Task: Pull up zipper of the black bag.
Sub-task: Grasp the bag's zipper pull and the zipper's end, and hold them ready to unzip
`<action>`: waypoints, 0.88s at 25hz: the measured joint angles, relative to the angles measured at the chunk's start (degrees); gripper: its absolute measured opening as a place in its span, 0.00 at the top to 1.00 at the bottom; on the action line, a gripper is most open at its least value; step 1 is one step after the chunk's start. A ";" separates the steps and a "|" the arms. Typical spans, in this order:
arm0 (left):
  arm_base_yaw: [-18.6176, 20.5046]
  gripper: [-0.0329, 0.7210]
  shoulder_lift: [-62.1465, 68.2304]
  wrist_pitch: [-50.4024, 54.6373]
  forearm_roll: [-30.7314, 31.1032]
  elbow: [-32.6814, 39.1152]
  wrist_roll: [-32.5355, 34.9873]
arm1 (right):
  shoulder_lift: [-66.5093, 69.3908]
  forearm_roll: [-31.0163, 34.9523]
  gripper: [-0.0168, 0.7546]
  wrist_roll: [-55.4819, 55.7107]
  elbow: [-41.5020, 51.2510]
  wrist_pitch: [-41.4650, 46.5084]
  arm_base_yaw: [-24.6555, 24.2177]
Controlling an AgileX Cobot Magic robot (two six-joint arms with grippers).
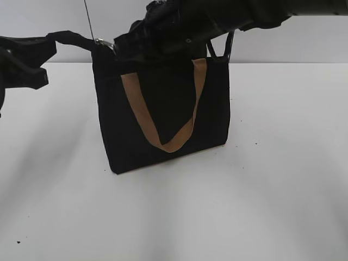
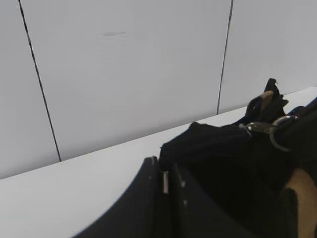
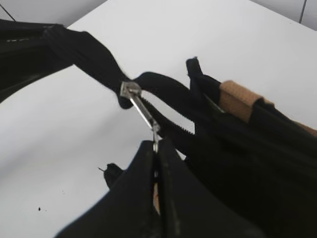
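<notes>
The black bag point(image 1: 163, 119) stands upright mid-table with a tan loop handle point(image 1: 142, 114) on its front. The silver zipper point(image 1: 104, 44) sits at the bag's top left corner. My right gripper point(image 1: 130, 38) reaches over the bag's top. In the right wrist view it point(image 3: 156, 146) is shut on the zipper pull tab point(image 3: 141, 111), which is stretched taut. My left gripper point(image 1: 51, 42) is shut on the black fabric strap end at that corner; in the left wrist view it point(image 2: 166, 171) pinches black fabric of the bag point(image 2: 223, 163).
The white table point(image 1: 272, 190) surrounds the bag, with a pale panelled wall point(image 2: 124, 74) behind. The right arm point(image 1: 228, 16) spans the top of the exterior view. The silver zipper slider is at the bag's top.
</notes>
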 joint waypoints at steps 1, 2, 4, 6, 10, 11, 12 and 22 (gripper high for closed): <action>0.00 0.91 0.00 0.36 0.11 0.00 0.00 | 0.00 -1.15 1.00 0.89 0.00 0.45 -0.22; 0.00 0.91 0.00 0.62 0.14 0.00 0.00 | 0.00 -2.35 1.00 1.86 0.00 0.69 -0.50; 0.00 0.91 0.00 0.80 0.25 0.00 0.00 | 0.00 -4.25 1.00 3.61 0.00 0.98 -0.91; 0.00 0.91 0.00 0.86 0.25 0.00 0.00 | 0.00 -5.63 1.00 4.92 -0.03 1.14 -1.25; 0.00 0.91 -1.54 1.11 0.48 0.00 0.00 | 0.00 -6.37 1.00 6.41 -0.03 1.28 -2.46; 0.00 0.91 -1.97 1.11 0.48 0.00 0.00 | 0.00 -6.49 1.00 6.66 -0.03 1.33 -2.71; -0.04 0.91 -2.28 1.17 0.48 0.00 0.00 | 0.00 -6.49 1.00 6.90 -0.03 1.40 -2.97; -0.01 0.91 -3.57 6.70 0.89 0.00 0.00 | -0.11 -6.49 1.00 9.15 -0.03 2.14 -3.71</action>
